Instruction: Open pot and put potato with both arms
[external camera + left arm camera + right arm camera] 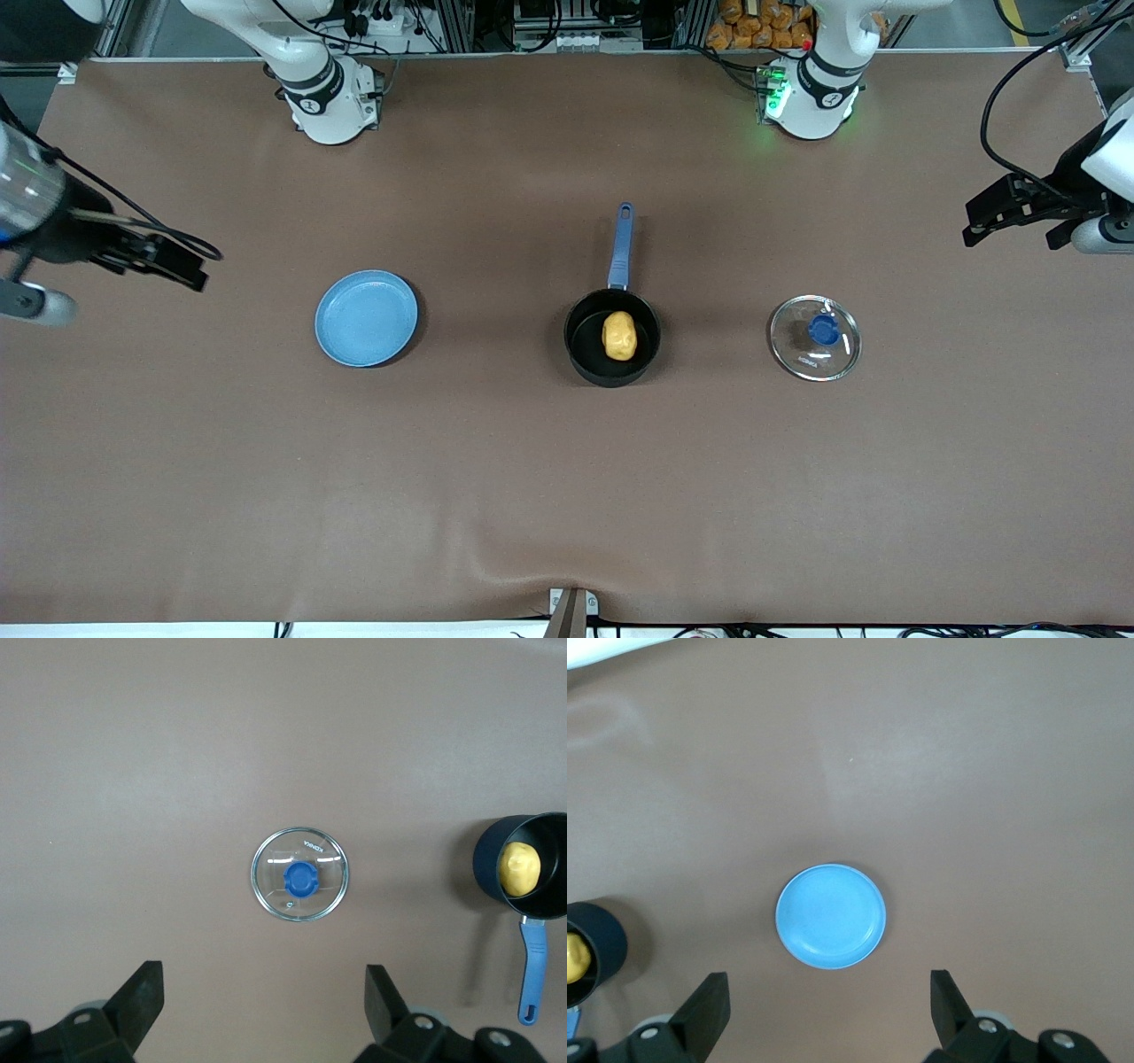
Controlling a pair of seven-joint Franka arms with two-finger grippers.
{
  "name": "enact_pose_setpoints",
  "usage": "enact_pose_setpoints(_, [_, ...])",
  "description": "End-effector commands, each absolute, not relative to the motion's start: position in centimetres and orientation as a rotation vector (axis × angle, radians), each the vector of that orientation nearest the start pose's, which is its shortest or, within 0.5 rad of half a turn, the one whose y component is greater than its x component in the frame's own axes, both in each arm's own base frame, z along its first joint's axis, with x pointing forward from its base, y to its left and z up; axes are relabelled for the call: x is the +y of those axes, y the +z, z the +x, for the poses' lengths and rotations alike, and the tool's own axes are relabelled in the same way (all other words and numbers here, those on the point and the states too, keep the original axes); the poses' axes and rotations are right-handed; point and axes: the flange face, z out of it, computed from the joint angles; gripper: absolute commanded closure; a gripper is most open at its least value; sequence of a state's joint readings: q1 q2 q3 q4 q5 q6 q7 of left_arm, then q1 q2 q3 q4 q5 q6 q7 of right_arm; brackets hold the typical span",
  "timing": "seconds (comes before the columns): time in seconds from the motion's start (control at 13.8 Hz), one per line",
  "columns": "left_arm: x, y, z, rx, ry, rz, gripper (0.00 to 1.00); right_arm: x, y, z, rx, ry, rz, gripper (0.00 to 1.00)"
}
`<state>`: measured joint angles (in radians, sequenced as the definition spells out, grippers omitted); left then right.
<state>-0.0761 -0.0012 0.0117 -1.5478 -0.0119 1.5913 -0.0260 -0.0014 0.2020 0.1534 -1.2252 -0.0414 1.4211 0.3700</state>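
The black pot (pixel 611 350) with its blue handle (pixel 621 245) stands open mid-table, and the yellow potato (pixel 618 336) lies inside it. The glass lid (pixel 815 338) with a blue knob lies flat on the table beside the pot, toward the left arm's end. My left gripper (pixel 979 221) is open and empty, raised high at that end of the table; its wrist view shows the lid (pixel 299 874), the pot (pixel 524 870) and the potato (pixel 519 869). My right gripper (pixel 190 266) is open and empty, raised at the other end; the pot (pixel 589 950) shows at the edge of its wrist view.
A flat light-blue plate (pixel 366 317) lies empty beside the pot toward the right arm's end, also in the right wrist view (pixel 830 916). The brown table mat (pixel 567 496) covers the whole table.
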Motion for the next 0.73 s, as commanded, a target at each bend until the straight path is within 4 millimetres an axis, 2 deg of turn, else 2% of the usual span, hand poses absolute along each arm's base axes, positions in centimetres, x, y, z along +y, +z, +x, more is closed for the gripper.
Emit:
enact_pose_setpoints(0.0, [-3.6, 64.1, 55.4, 0.055, -0.061, -3.182, 0.0, 7.0, 65.0, 54.3, 0.34, -0.045, -3.138, 0.0])
enact_pose_setpoints(0.15, [-3.5, 63.6, 55.4, 0.025, -0.041, -3.182, 0.0, 5.6, 64.9, 54.0, 0.305, -0.007, -3.148, 0.0])
enact_pose_setpoints(0.36, [-3.5, 63.7, 55.4, 0.023, -0.048, -3.183, 0.0, 5.2, 64.6, 54.3, 0.283, 0.003, -3.151, 0.0])
enact_pose_setpoints(0.58, [-3.5, 63.7, 55.4, 0.022, -0.053, -3.183, 0.0, 5.8, 67.0, 54.1, 0.288, -0.045, -3.16, 0.0])
enact_pose_setpoints(0.65, [-3.5, 63.7, 55.4, 0.025, -0.053, -3.183, 0.0, 5.3, 66.8, 53.8, 0.284, 0.001, -3.164, 0.0])
